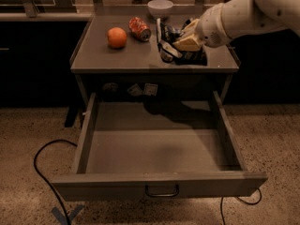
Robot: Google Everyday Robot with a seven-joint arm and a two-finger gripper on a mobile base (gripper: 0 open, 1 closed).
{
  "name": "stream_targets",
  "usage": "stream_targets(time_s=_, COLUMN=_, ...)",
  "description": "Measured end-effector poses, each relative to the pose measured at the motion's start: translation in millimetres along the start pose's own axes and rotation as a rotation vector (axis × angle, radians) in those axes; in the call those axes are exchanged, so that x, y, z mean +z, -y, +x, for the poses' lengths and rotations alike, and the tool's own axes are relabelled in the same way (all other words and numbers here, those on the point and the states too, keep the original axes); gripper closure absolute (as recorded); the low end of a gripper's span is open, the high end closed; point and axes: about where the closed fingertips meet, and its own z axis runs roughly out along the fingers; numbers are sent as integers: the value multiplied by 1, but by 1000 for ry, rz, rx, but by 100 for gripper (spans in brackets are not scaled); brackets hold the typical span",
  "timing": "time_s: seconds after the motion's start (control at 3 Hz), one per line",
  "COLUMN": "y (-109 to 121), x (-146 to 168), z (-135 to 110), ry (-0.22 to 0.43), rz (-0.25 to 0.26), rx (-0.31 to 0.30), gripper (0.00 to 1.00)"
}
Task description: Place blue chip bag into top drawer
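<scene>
The blue chip bag (172, 45), dark navy foil with pale edges, is tipped up on edge over the right part of the grey table top (117, 57). My gripper (186, 40) comes in from the right on the white arm and is shut on the bag's right side. The top drawer (154, 146) is pulled wide open below the table, and its flat grey bottom is bare. Its small dark handle (161, 191) sits on the front panel. The bag is above the table, behind the drawer's opening.
An orange (117, 37), a red soda can (139, 28) lying on its side and a white bowl (160, 7) are on the table, left of and behind the bag. A black cable (42, 172) loops on the floor left of the drawer.
</scene>
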Motion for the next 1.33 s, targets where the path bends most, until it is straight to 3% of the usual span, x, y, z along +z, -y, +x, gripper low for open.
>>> stream_targets(time_s=0.33, y=-62, x=-11, z=13, ry=34, rz=-47, rx=76, gripper=100)
stream_targets(time_s=0.67, y=-113, x=14, z=51, ry=-1, rz=-176, rx=93, gripper=100)
stream_targets(time_s=1.0, y=-144, x=45, z=85, ry=-30, rz=-322, rx=73, gripper=100)
stream_targets(time_s=1.33, y=-153, x=52, z=93, ry=-34, rz=-364, rx=73, gripper=100)
